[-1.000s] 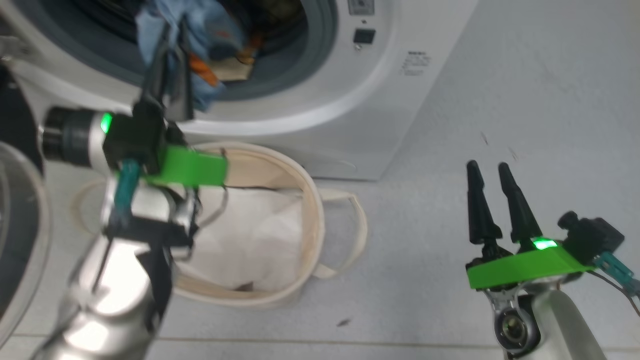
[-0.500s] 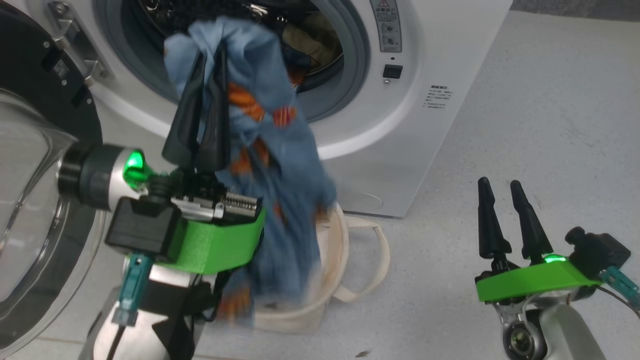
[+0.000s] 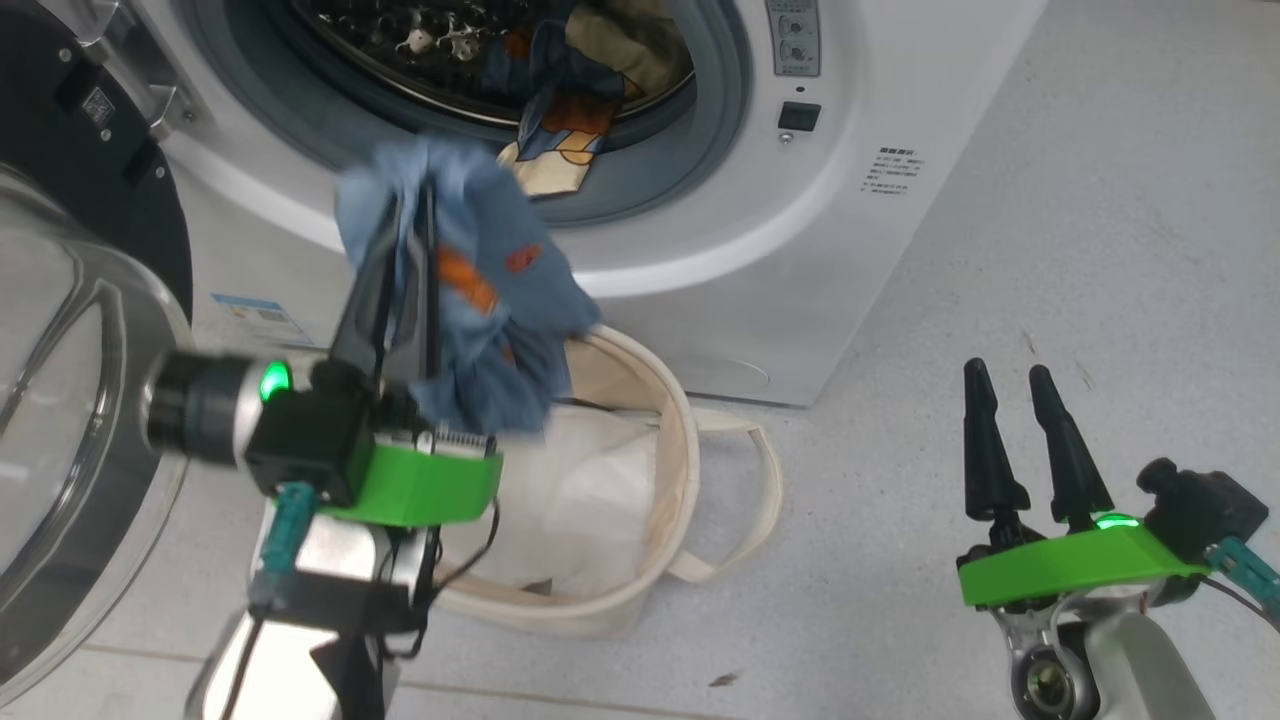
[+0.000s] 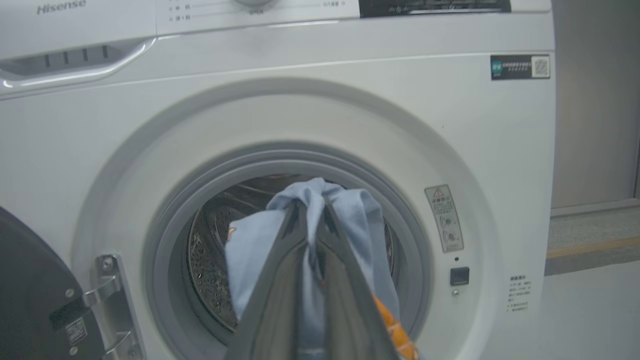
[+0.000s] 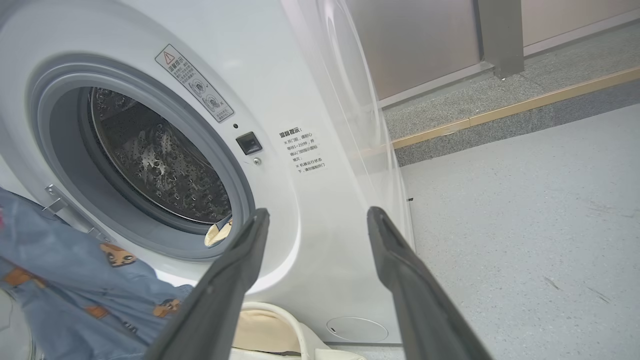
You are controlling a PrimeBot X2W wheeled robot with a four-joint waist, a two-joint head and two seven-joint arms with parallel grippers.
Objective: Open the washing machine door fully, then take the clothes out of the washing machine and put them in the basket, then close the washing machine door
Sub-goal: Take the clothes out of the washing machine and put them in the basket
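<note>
While the left gripper (image 3: 410, 215) clamps one piece of the clothes (image 3: 505, 300) by the rim of the basket (image 3: 690, 450), another lies in the drum (image 3: 400, 40) of the washing machine (image 3: 850, 250). The right gripper (image 3: 1008, 372) hangs wide and empty over the floor (image 3: 1050, 200).

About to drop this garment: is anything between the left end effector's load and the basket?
Nothing visible. The blue garment, pinched in the left end effector, hangs just over the basket rim; its mouth is open, with a white sheet lying inside.
</note>
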